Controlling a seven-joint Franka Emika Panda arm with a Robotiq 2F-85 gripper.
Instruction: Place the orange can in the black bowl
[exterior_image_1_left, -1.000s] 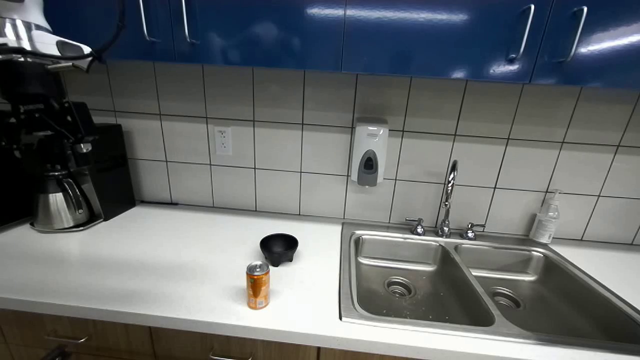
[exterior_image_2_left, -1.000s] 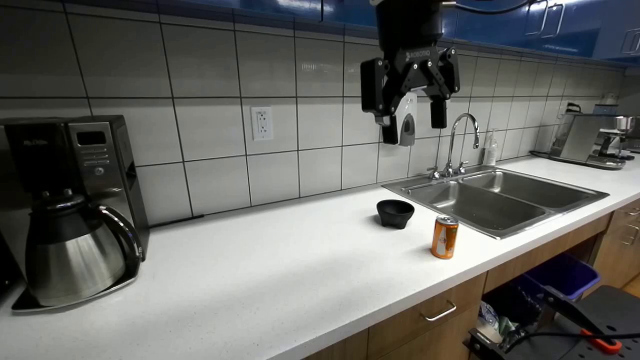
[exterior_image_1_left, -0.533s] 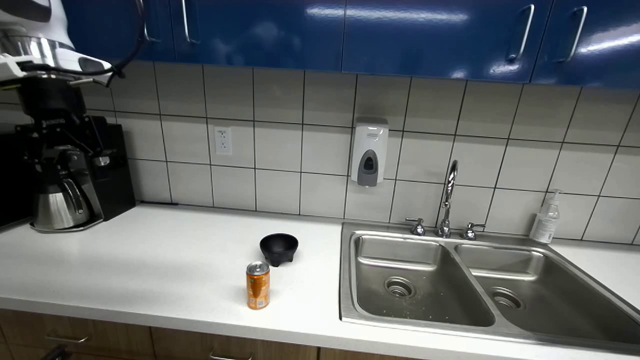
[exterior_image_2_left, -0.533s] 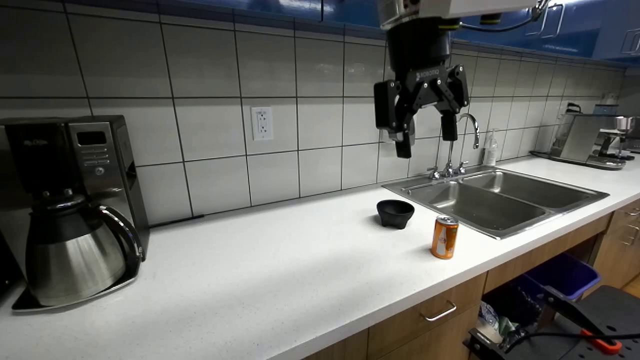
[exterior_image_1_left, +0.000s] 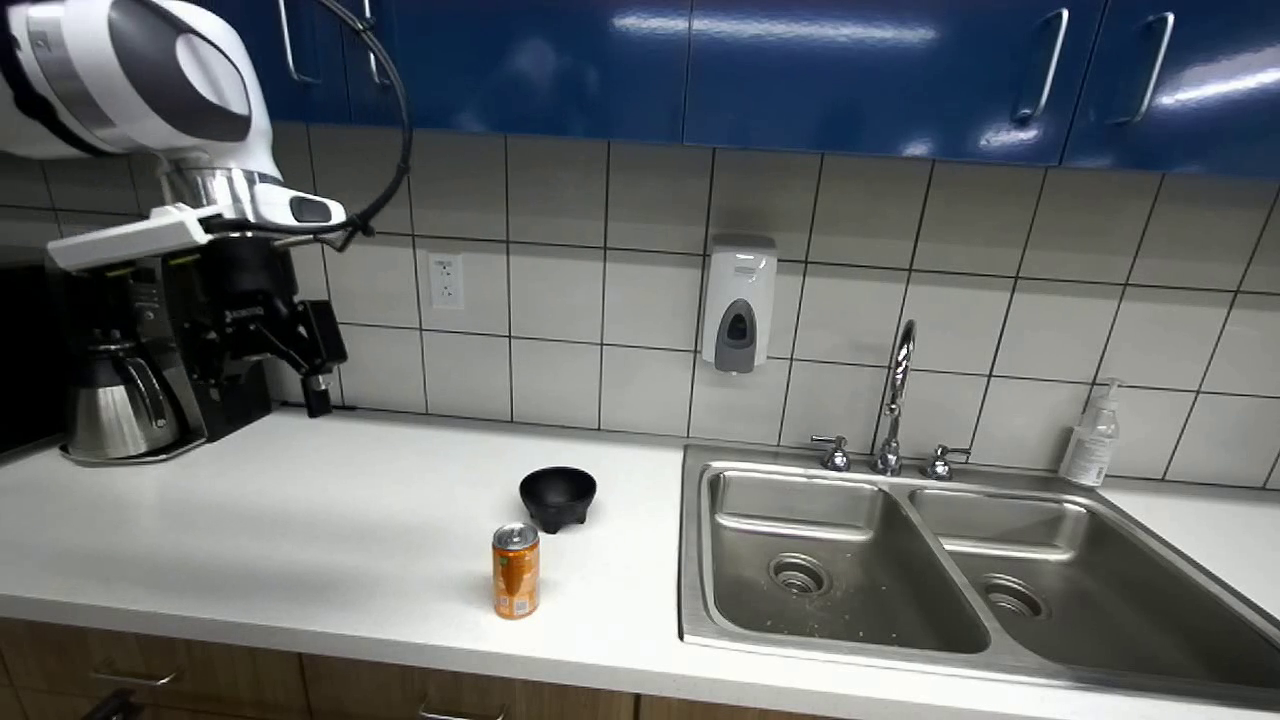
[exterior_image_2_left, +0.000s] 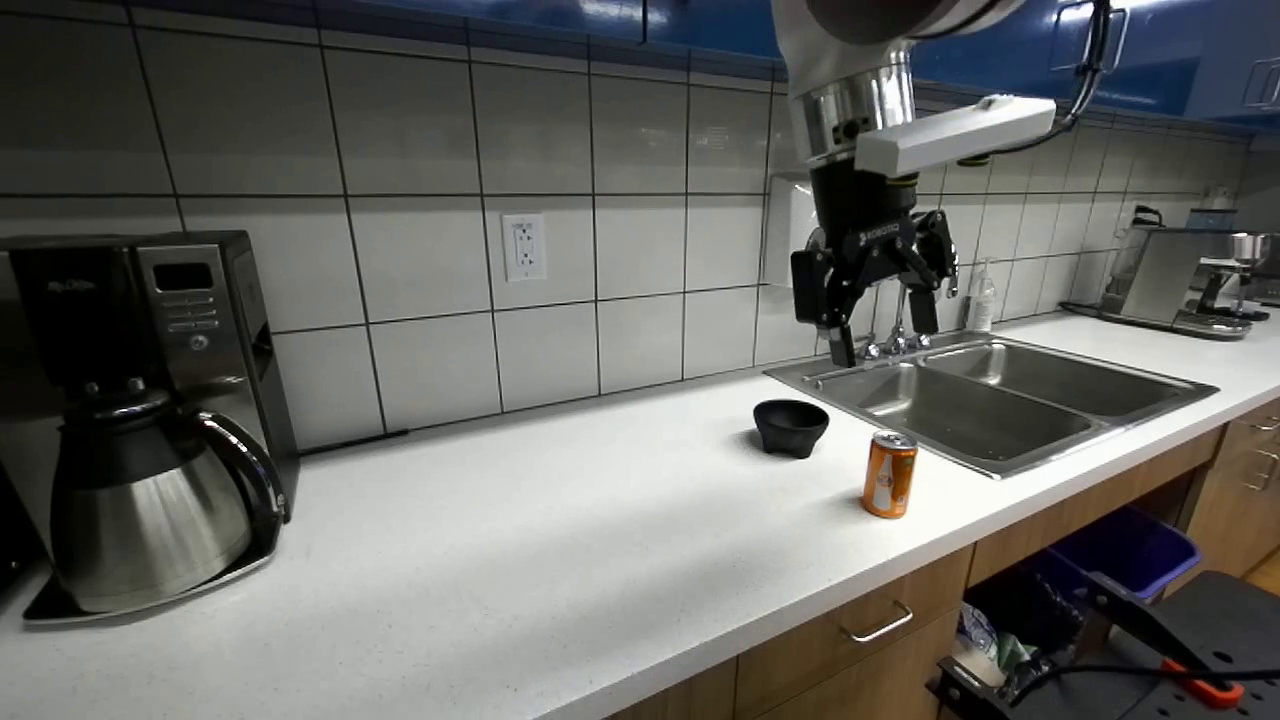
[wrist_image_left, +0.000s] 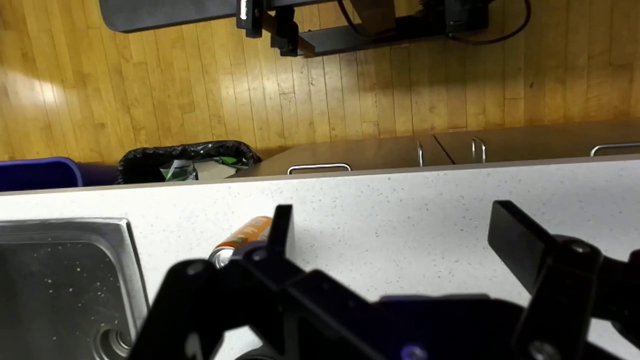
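The arm (exterior_image_2_left: 850, 110) had come down since half a second before. In both exterior views the claw (exterior_image_2_left: 884, 335) hung lower than it had, shifted toward four or five o'clock, with more of the white arm in frame above it. The orange can (exterior_image_2_left: 889, 478) and the black bowl (exterior_image_2_left: 790, 432) had not moved: both stood on the white counter (exterior_image_2_left: 500, 560), the can upright and near the bowl but apart from it, at about four o'clock from it in an exterior view.

The claw was spread wide. In the wrist view its fingers (wrist_image_left: 517, 242) stood far apart, at seven and four o'clock, with speckled counter showing in the gap. The can showed beside the seven o'clock finger, partly hidden by the claw, its silvery top toward eight o'clock. In both exterior views the claw was in the air, well apart from can and bowl.

White letters on the claw's body read ROBOTIQ. The can bore a pale bottle-shaped mark on orange; its print was too small to read. So were the script on the coffee maker (exterior_image_2_left: 190, 370) and the lettering on the soap dispenser (exterior_image_1_left: 740, 285).
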